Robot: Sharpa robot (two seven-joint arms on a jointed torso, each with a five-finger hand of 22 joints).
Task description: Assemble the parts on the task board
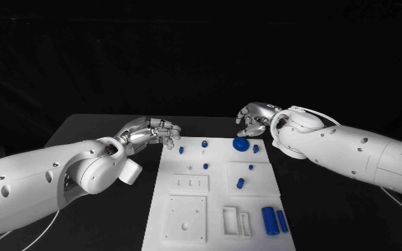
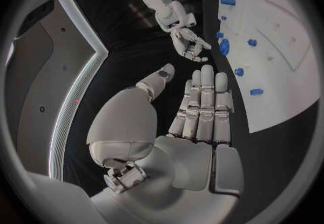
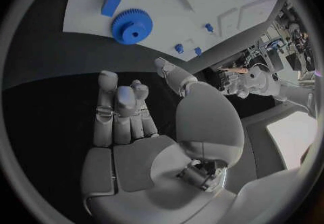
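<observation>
The white task board (image 1: 219,204) lies mid-table, its far end between the two hands. A blue gear (image 1: 241,144) sits at the board's far right corner, just beside the right hand (image 1: 255,117), which hovers with fingers loosely curled, holding nothing. The left hand (image 1: 153,131) hangs off the board's far left corner, fingers extended and empty, near small blue pegs (image 1: 204,144).

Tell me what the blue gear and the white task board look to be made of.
Blue gear: probably moulded or printed plastic, with a uniform matte blue and crisp teeth without metallic shine. Task board: likely matte white plastic or painted sheet, with a flat even surface and cut recesses; which one is unclear.
</observation>
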